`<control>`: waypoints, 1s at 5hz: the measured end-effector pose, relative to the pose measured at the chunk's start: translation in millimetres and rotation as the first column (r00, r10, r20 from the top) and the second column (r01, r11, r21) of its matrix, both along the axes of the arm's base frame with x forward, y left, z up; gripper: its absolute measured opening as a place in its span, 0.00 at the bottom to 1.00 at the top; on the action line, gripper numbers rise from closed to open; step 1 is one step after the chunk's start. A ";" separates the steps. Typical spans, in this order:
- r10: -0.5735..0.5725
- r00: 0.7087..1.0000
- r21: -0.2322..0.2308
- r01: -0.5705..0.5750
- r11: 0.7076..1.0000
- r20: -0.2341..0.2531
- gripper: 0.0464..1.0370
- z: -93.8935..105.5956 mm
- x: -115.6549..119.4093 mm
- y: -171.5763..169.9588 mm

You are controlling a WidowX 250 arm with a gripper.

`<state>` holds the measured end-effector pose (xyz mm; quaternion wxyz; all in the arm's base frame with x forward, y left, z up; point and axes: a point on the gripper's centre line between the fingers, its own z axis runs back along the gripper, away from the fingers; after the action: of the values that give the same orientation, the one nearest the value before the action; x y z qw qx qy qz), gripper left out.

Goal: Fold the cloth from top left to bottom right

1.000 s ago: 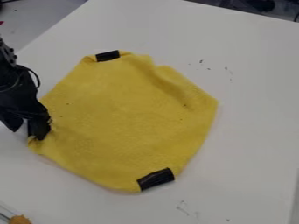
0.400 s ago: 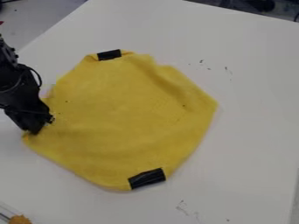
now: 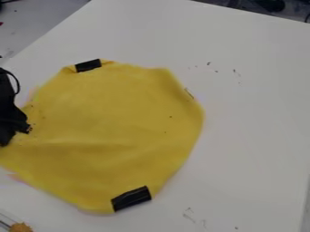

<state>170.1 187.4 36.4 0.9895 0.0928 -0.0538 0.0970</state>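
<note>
At the left edge of the frame, we see the black hand gripping the yellow cloth, probably to bring that side across in a fold. The cloth lies left of centre on the smooth white tabletop, soft, matte and roughly round, a shallow crease running rightward from the grip. Glossy black strips, the upper strip and lower strip, perhaps mark corners to line up.
</note>
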 end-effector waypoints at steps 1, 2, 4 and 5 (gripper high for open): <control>0.022 1.000 0.011 -0.022 1.000 -0.010 0.02 11.3 1.6 -8.3; 0.013 1.000 -0.029 -0.014 0.999 -0.024 0.02 17.4 21.3 -31.0; 0.065 0.998 -0.160 -0.065 0.985 -0.010 0.02 10.3 67.5 -93.2; 0.077 0.997 -0.205 -0.076 0.976 -0.004 0.02 1.3 82.8 -111.7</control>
<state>252.9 75.7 37.7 0.9892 -0.0077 -0.0420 0.1400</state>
